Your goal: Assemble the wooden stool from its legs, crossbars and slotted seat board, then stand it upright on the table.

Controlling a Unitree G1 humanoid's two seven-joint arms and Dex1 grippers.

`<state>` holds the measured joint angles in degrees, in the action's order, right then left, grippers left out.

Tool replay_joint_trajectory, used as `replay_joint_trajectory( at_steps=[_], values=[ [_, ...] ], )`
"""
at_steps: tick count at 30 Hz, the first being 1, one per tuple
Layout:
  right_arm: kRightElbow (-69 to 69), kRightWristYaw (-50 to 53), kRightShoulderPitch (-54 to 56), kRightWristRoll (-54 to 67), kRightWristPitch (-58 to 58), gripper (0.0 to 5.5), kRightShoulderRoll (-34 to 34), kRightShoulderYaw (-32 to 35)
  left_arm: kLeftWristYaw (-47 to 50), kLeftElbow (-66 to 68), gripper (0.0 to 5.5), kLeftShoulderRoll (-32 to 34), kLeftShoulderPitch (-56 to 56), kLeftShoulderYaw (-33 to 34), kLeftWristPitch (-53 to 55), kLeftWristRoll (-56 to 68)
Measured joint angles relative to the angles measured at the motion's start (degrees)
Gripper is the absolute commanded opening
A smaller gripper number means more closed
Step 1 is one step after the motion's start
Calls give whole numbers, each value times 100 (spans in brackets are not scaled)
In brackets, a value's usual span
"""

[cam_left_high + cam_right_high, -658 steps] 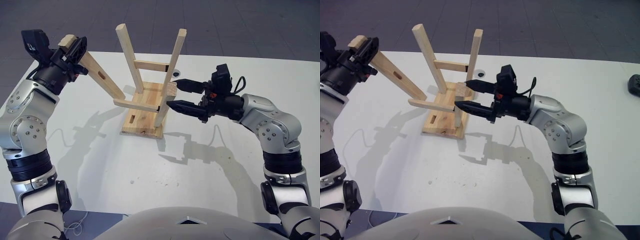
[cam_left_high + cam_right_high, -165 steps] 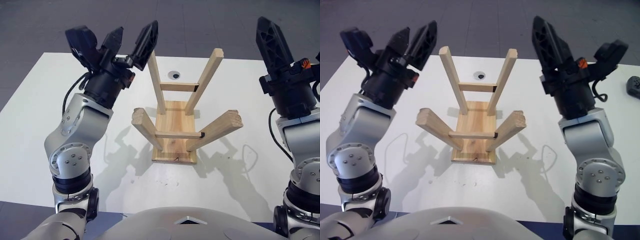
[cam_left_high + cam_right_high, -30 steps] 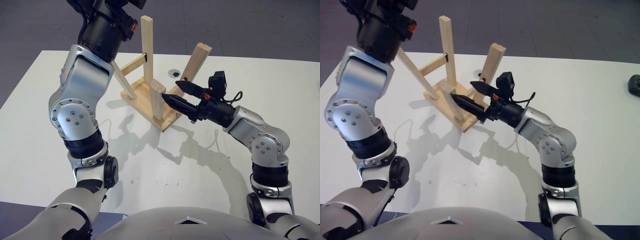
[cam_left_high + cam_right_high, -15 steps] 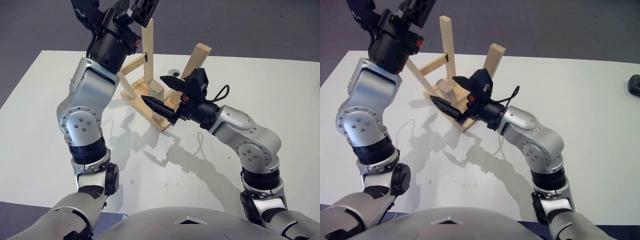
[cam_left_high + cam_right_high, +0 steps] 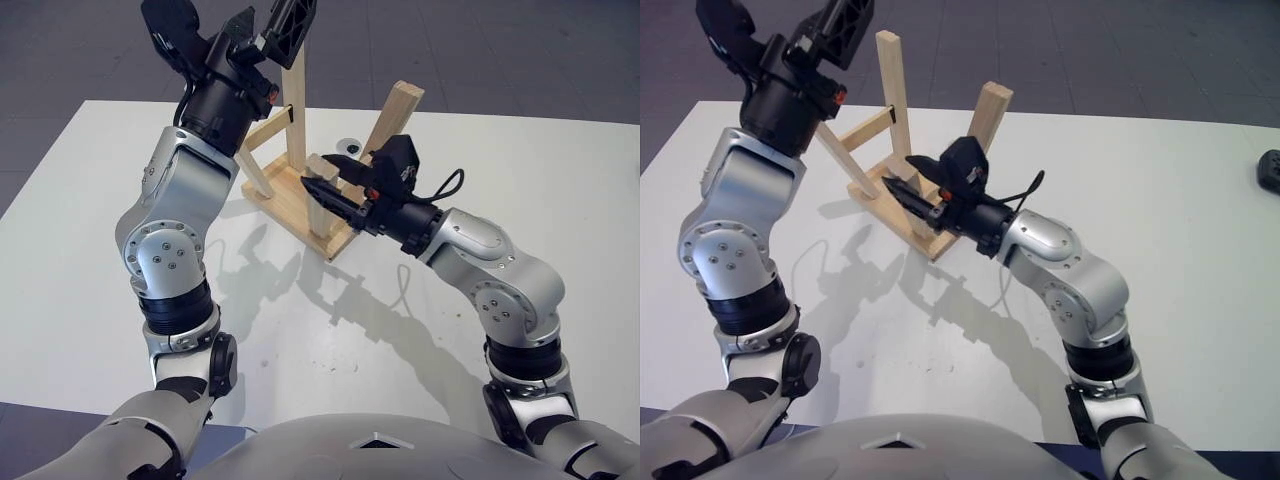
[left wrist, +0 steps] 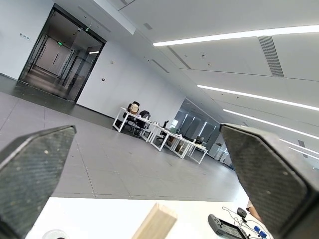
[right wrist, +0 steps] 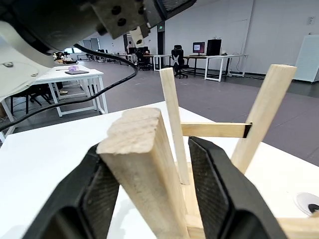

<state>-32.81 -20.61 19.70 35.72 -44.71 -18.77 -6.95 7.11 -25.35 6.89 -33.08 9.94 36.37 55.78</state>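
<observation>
The stool [image 5: 300, 205] stands legs-up on the table [image 5: 500, 160] at upper centre, and the right claw [image 7: 149, 149], open a moment ago, now clamps its near leg [image 7: 144, 169] while the left claw [image 5: 265, 25] hangs wide open, likely readying the flip.

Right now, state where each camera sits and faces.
Left eye view: head, facing down at the upturned pale wooden stool on the white table; both arms show.
Right eye view: beside it, same scene.
Left wrist view: raised left arm, facing the room; open left end effector shows.
Right wrist view: right arm, facing the stool; right end effector around one leg.
</observation>
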Motion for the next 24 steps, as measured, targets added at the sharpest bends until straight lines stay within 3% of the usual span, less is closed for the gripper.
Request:
replay_joint_trajectory(
  at_steps=[5, 15, 18, 24],
  values=[
    [17, -687, -336, 385, 47, 128, -624, 799, -25, -23, 540, 28, 96, -46, 2, -18],
    [605, -2423, -628, 992, 265, 122, -1891, 1632, -213, -41, 540, 139, 162, -141, 72, -45],
    [990, -3077, -607, 1069, 374, 121, -2402, 1790, -601, -175, 540, 505, 161, -88, 267, 176],
    [1684, -4003, -285, 1146, 361, 120, -3031, 1732, -1344, -85, 540, 1451, -262, 712, 558, 1419]
  ],
)
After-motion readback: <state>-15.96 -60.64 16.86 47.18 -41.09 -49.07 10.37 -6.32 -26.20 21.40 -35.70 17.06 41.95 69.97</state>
